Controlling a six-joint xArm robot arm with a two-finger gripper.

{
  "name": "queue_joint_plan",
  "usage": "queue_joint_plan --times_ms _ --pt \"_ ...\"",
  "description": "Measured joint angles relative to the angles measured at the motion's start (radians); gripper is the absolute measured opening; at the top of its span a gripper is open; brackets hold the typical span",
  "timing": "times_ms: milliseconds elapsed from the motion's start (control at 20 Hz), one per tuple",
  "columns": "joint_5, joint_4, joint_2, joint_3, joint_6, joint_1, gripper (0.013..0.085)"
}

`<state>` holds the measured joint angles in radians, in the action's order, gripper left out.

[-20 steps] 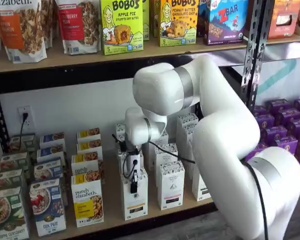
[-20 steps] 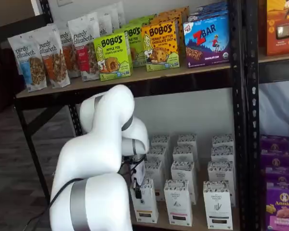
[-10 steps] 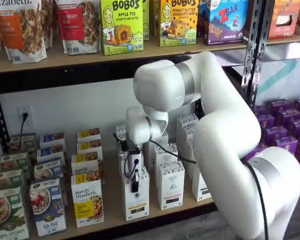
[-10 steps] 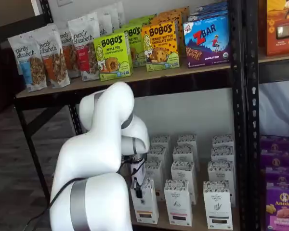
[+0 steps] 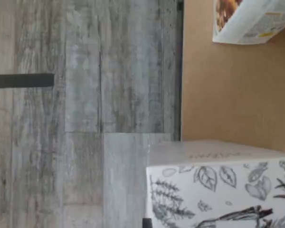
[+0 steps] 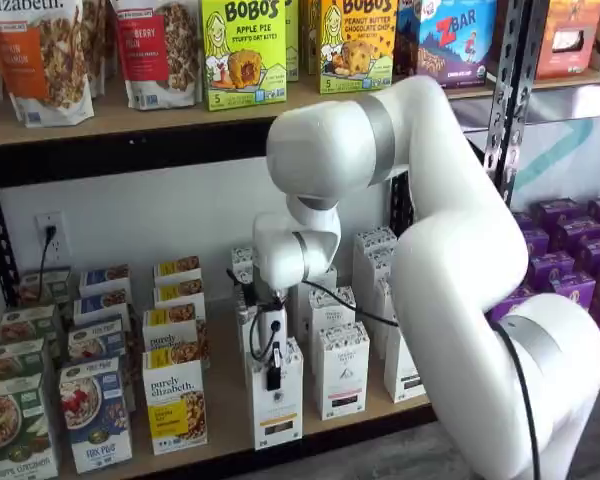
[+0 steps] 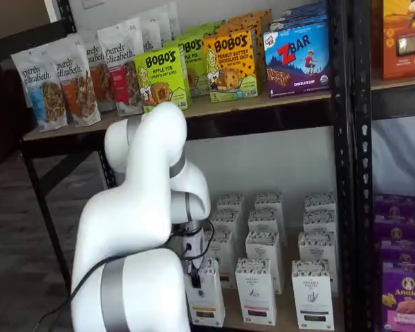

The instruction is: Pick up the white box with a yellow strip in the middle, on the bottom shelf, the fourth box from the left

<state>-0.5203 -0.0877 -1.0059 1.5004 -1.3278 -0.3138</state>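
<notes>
Shelf views: we see the gripper (image 6: pixel 274 372) at lower centre of the frame, black fingers (image 7: pixel 196 278) clamped on the top of the white box (image 6: pixel 277 400), which is tilted at the front of the bottom shelf (image 6: pixel 220 440). Box is matte card with a yellow strip; shelf is light tan wood. In the wrist view the box (image 5: pixel 218 185) top shows leaf line-drawings.

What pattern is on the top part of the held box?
Black line-drawn leaves on white box, clearest in the wrist view.

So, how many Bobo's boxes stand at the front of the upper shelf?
2: the green Apple Pie box and the yellow Peanut Butter box beside it. Others behind may be hidden.
</notes>
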Motion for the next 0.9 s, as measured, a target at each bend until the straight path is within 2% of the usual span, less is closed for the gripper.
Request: queue_joint_plan --times_ms 300,550,900 --pt "0.059 0.01 0.11 -0.162 0.024 -0.018 0.053" --pt "0.108 0.001 0.206 -0.289 0.029 -0.032 0.053" --pt "0.122 -0.006 0.297 -0.379 0.042 -0.053 0.053"
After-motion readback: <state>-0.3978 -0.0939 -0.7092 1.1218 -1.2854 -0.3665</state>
